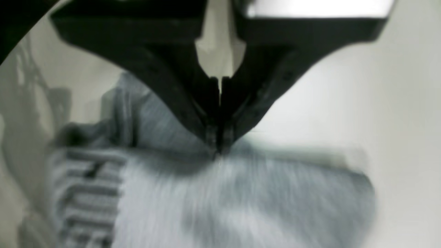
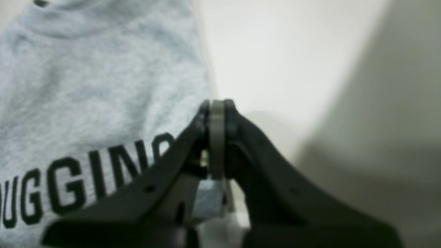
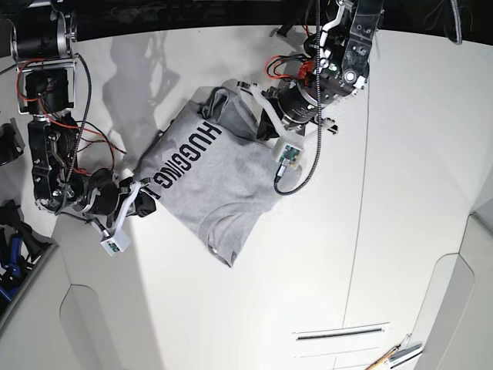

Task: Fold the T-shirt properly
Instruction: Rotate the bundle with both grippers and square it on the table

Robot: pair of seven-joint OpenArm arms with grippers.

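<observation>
The T-shirt [image 3: 208,181] lies crumpled on the white table, light grey, with its black lettering [image 3: 181,154] facing up. A folded sleeve end points toward the table's front. My left gripper [image 3: 253,91] is at the shirt's bunched far edge. In the left wrist view, which is motion-blurred, the left gripper [image 1: 218,151] is shut with its tips pinching the T-shirt [image 1: 241,199]. My right gripper [image 3: 146,193] is at the shirt's left corner. In the right wrist view the right gripper [image 2: 217,105] is shut on a thin layer of the T-shirt [image 2: 86,86].
The white table [image 3: 400,193] has seams running front to back and a slot handle [image 3: 339,333] near the front. A cable loops off the left arm by its camera board [image 3: 290,154]. Tools [image 3: 394,356] lie at the front right, and dark gear [image 3: 11,254] sits at the left edge.
</observation>
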